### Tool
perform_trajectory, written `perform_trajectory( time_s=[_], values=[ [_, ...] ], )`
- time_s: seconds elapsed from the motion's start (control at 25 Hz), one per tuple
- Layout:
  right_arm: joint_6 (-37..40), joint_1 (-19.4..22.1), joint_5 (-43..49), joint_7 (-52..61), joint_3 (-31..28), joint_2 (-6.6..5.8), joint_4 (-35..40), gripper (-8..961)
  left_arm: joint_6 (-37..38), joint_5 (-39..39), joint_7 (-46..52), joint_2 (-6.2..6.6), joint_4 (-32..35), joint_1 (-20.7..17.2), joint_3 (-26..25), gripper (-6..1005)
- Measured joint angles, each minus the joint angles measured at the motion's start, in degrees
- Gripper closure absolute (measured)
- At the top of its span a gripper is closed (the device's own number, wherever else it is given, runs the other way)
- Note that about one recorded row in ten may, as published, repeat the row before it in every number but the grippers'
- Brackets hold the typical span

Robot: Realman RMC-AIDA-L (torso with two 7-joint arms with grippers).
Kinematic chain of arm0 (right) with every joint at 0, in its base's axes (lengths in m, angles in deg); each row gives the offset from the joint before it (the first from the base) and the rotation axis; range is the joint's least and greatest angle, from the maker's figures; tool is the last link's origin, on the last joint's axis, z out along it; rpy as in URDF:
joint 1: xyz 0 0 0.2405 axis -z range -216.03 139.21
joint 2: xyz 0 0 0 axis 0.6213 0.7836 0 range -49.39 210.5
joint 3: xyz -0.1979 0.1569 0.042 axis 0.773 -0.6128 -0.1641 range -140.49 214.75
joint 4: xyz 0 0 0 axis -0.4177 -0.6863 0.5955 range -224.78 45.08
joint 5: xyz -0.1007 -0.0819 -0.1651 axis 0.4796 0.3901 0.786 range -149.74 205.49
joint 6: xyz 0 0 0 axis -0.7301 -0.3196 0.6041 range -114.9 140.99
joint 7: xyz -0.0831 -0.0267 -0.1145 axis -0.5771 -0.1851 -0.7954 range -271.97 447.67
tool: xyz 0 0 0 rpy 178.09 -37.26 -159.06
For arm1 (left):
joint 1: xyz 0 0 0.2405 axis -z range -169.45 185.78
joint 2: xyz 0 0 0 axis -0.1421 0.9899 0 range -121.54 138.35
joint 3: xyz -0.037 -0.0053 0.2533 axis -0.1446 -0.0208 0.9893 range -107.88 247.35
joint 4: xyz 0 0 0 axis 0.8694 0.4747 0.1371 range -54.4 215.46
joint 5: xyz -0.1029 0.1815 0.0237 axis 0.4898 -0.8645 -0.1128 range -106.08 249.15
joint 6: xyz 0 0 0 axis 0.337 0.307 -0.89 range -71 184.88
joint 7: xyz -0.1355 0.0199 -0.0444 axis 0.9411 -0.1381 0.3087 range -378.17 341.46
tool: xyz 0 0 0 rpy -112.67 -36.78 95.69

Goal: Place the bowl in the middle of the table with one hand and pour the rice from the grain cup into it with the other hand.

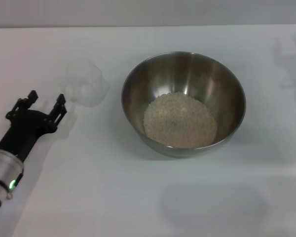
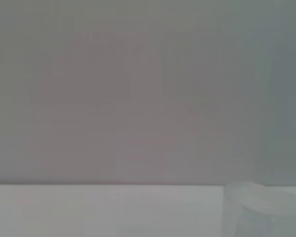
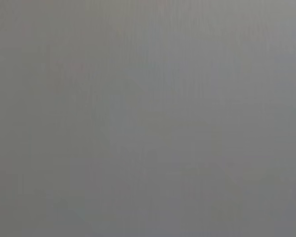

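Observation:
The steel bowl (image 1: pixel 183 103) stands on the white table (image 1: pixel 138 197) near its middle, with a heap of pale rice (image 1: pixel 180 120) in its bottom. The clear grain cup (image 1: pixel 86 83) stands on the table to the left of the bowl and looks empty; its rim also shows in the left wrist view (image 2: pixel 266 210). My left gripper (image 1: pixel 46 100) is open and empty, just short of the cup and apart from it. My right gripper is out of view; its wrist view shows only plain grey.
The table's far edge (image 1: pixel 148 26) runs along the top of the head view, against a grey wall. Faint shadows lie on the table at the right and front.

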Motion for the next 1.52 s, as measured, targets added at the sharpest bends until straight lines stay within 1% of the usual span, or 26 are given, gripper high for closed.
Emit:
perform_trajectory(
  time_s=[0.04,0.08,0.12,0.16,0.2,0.24,0.28,0.32,0.36,0.4,0.44,0.48,0.52,0.64,0.76,0.84,0.96,1.0,1.04,1.16,1.2,1.4,1.52],
  values=[
    [-0.01,0.01,-0.01,0.00,0.00,0.00,0.00,471,3.62,-0.71,1.00,0.00,0.78,-1.05,0.01,267],
    [-0.01,0.01,-0.01,0.00,0.00,0.00,0.00,471,3.62,-0.71,1.00,0.00,0.78,-1.05,0.01,265],
    [-0.04,0.01,0.00,0.00,0.01,0.00,0.00,471,6.50,-1.17,1.82,-0.03,1.29,-1.70,0.01,263],
    [-0.12,0.01,0.00,0.00,0.00,0.00,0.00,471,6.50,-1.17,1.82,-0.03,1.29,-1.70,0.01,260],
    [-0.20,0.01,0.00,0.00,0.00,0.00,0.00,471,14.00,-1.63,2.88,-0.33,2.38,-2.50,-0.03,258],
    [-0.22,0.01,0.00,0.00,-0.01,0.00,0.00,471,17.20,-1.60,2.85,-0.49,2.69,-2.60,-0.18,256],
    [-0.22,0.01,0.00,0.00,-0.01,0.00,0.00,471,17.20,-1.60,2.85,-0.49,2.69,-2.60,-0.18,253],
    [-0.10,0.01,0.00,0.00,0.02,0.03,0.00,471,18.88,-1.49,2.69,-0.63,2.63,-2.44,-0.63,251],
    [-0.10,0.01,0.00,0.00,0.02,0.03,0.00,471,18.88,-1.49,2.69,-0.63,2.63,-2.44,-0.63,249],
    [-0.06,0.03,0.00,0.00,0.03,0.08,0.00,471,19.37,-1.29,2.61,-0.67,2.46,-2.09,-1.62,247],
    [-0.11,0.14,0.00,0.10,0.17,0.22,0.00,471,19.30,-1.18,2.56,-0.73,2.44,-1.39,-3.67,244],
    [-0.11,0.14,0.00,0.10,0.17,0.22,0.00,471,19.30,-1.18,2.56,-0.73,2.44,-1.39,-3.67,242],
    [-0.22,0.24,0.00,0.27,0.36,0.27,-0.06,471,19.23,-1.16,2.53,-0.74,2.54,-0.99,-4.73,240],
    [-0.66,0.34,0.00,1.77,2.23,0.36,-1.55,472,19.60,-1.14,2.20,-0.74,2.84,0.19,-7.55,233],
    [-1.44,0.33,0.00,2.28,3.41,0.40,-2.09,472,19.81,-1.13,1.65,-0.63,2.80,0.52,-8.42,226],
    [-3.50,0.40,0.00,3.67,4.95,0.44,-2.22,465,19.84,-1.12,1.36,-0.58,2.80,0.72,-8.88,221],
    [-4.47,0.42,0.00,5.50,5.49,0.44,-2.66,453,19.86,-1.13,1.17,-0.56,2.80,0.94,-9.25,214],
    [-4.69,0.43,0.00,6.51,5.73,0.44,-3.01,450,19.73,-1.31,1.07,-0.43,3.14,2.20,-9.79,212],
    [-4.83,0.53,0.00,7.89,6.13,0.43,-3.48,446,19.73,-1.31,1.07,-0.43,3.14,2.20,-9.79,203],
    [-4.85,0.87,0.00,8.23,6.14,0.39,-3.56,434,19.68,-1.21,1.04,-0.44,3.39,2.57,-10.03,174],
    [-4.86,1.00,-0.01,8.24,6.01,0.39,-3.65,431,19.63,-1.09,0.89,-0.59,3.79,3.30,-11.42,165],
    [-4.87,1.20,-0.55,8.95,5.09,0.31,-4.49,412,19.78,-1.09,0.85,-0.62,3.40,3.37,-13.17,171],
    [-4.87,1.59,-0.63,9.02,4.53,0.42,-4.41,337,19.93,-1.10,0.85,-0.67,3.23,3.44,-14.48,174]
  ],
)
